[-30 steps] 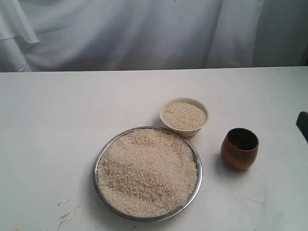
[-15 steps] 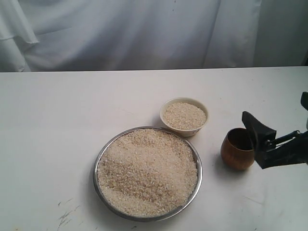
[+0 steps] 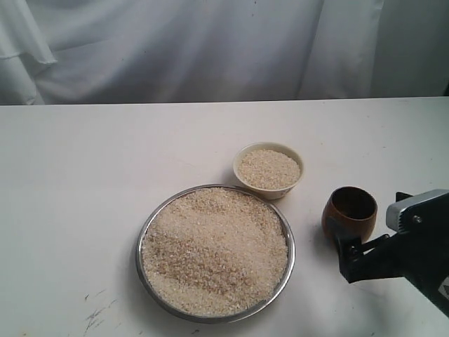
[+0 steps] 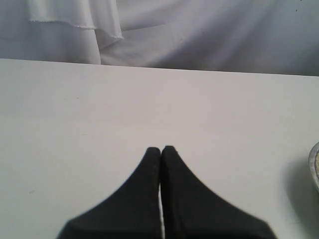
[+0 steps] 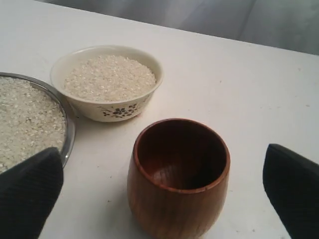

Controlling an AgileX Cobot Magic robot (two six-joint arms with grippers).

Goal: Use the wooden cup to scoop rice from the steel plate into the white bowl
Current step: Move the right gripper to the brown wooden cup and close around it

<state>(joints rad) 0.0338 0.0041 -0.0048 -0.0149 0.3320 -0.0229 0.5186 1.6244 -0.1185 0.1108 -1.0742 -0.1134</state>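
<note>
The steel plate (image 3: 149, 226) lies at the front centre, heaped with rice (image 3: 214, 251). Just behind it to the right is the white bowl (image 3: 269, 170), filled with rice as well. The wooden cup (image 3: 349, 214) stands upright and empty to the right of both. My right gripper (image 3: 370, 232) is open at the cup's near right side. In the right wrist view the cup (image 5: 178, 199) stands between its wide-spread fingers (image 5: 30, 191), touching neither, with the bowl (image 5: 107, 82) and the plate (image 5: 67, 134) beyond. My left gripper (image 4: 160, 149) is shut on nothing over bare table.
A white cloth backdrop (image 3: 210, 49) hangs behind the table's far edge. The left wrist view catches a sliver of the plate rim (image 4: 315, 169). Faint dark scuff marks (image 3: 95, 312) mark the table at the front left.
My right arm has come in from the right edge and dropped lower and nearer, so its open fingers now flank the cup. Plate, bowl and cup have not moved.
</note>
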